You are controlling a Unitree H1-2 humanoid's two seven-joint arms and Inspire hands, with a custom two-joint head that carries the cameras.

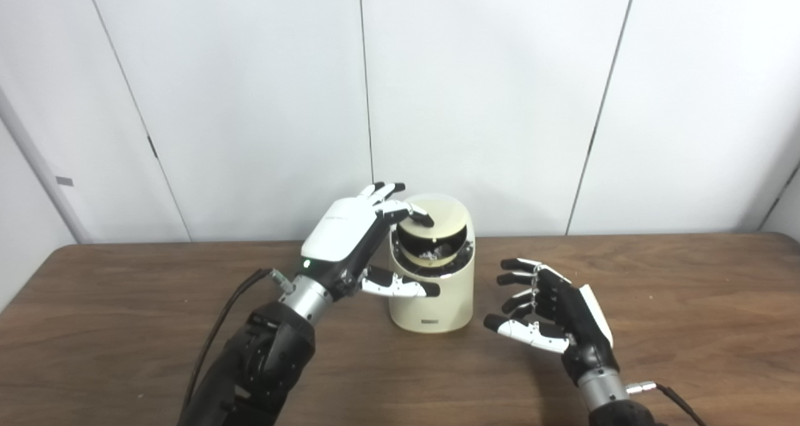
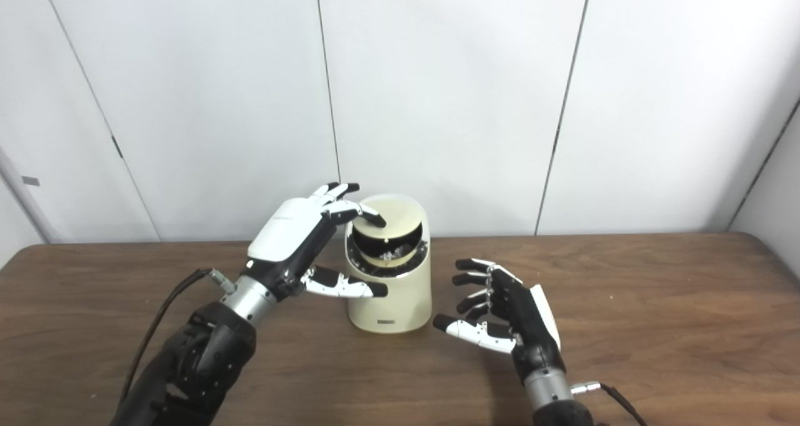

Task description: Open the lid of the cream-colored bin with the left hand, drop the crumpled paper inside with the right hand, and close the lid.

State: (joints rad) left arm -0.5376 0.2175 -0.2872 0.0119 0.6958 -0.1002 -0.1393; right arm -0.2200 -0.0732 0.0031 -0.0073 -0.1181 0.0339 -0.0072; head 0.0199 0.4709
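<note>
Risk, lid: the lid [image 1: 431,221] is seen tilted and part open, with fingertips [image 1: 417,215] of the left hand [image 1: 350,238] laid on its top edge. A slip off that smooth edge is judged likely to let it swing shut or stop half-way.
Risk, bin: the cream-colored bin [image 1: 431,288] is light-looking; a sideways push from the thumb against its wall could slide or tip it on the counter [image 1: 687,301].
Paper: crumpled paper [image 1: 435,249] is glimpsed as a pale grey scrap inside the opening, centre of frame; not certain.
Left hand: fingers draped over the lid, thumb along the bin's front wall, nothing clasped.
Right hand [image 1: 550,307]: spread and loosely curled, holding nothing, lower right of frame, near the bin but apart from it.
</note>
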